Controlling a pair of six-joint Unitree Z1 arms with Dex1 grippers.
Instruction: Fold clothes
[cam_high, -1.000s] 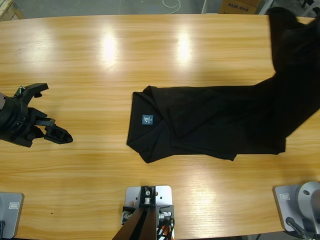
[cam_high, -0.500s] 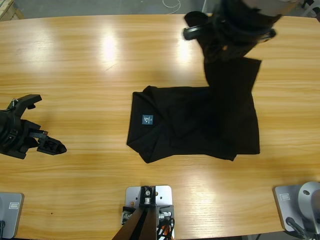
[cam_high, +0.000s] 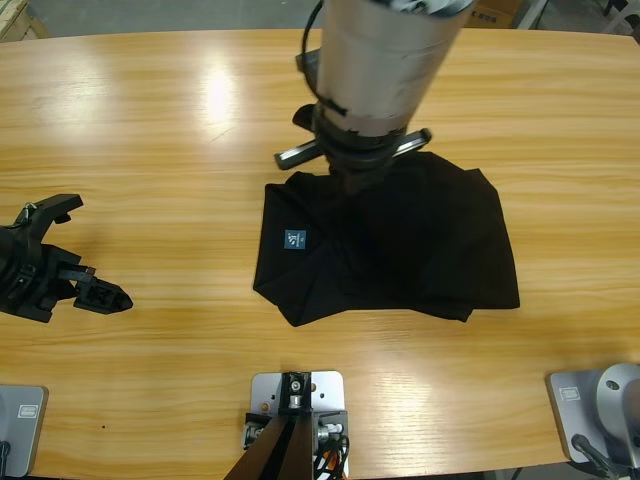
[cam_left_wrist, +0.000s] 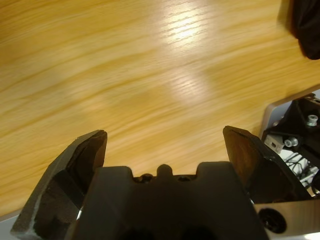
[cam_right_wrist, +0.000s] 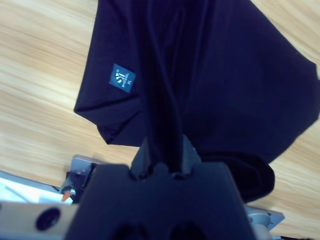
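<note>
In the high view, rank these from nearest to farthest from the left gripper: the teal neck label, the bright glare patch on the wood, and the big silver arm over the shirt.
From the left gripper, at the table's left edge:
1. Bright glare patch on the long wooden table, up toward the far edge.
2. Teal neck label on the black polo shirt, mid-table.
3. Big silver arm, beyond the label, over the shirt's top edge.

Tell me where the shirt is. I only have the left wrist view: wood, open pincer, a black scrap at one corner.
Observer: The black polo shirt lies mid-way along the wooden table, well apart from the left pincer.
Operator: Right arm?
Observer: Over the shirt; the right pincer is shut on a bunched strip of its fabric.
Operator: Which side up?
Observer: The teal neck label faces up, at the shirt's left end in the high view.
</note>
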